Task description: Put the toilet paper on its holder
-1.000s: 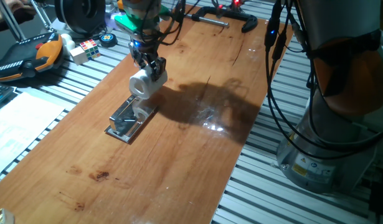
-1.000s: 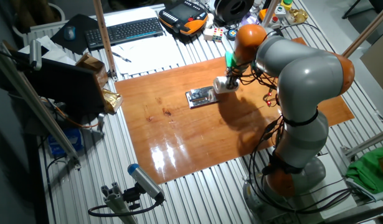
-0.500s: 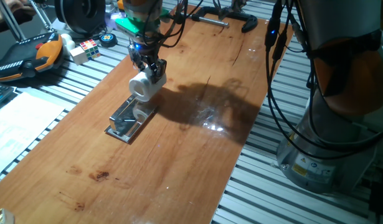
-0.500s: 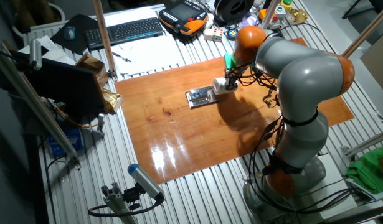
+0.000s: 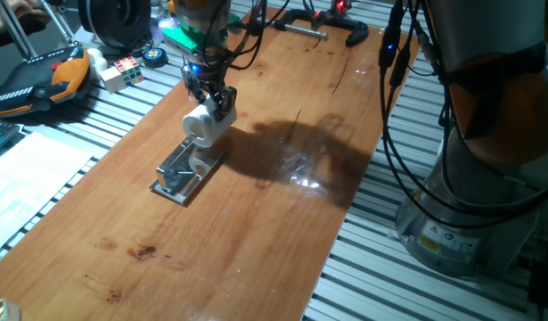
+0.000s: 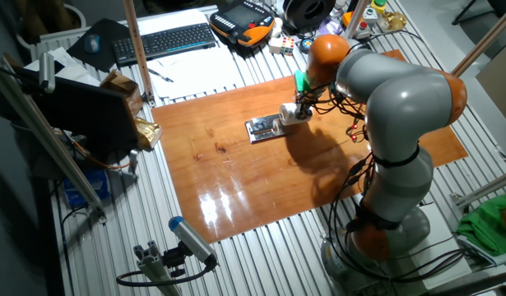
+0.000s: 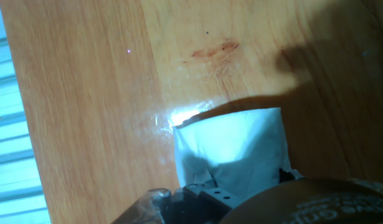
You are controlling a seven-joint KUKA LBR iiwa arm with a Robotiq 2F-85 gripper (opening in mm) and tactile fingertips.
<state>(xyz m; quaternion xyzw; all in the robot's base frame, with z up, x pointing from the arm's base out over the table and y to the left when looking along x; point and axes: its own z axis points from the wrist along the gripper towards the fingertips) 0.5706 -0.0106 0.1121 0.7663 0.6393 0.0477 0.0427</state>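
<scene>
- The gripper has its jaws clenched on the toilet paper, held in the air just above the far end of the holder.
- The holder lies on the bench, near its left edge; bare wood spreads to the right and near side.
- A puzzle cube and a clamp sit well apart, at the far end.

A glossy wooden worktop lies on a ribbed aluminium bench, overhead light glaring off its varnish. A black keyboard, white papers and a multicoloured puzzle cube crowd the far edge.
</scene>
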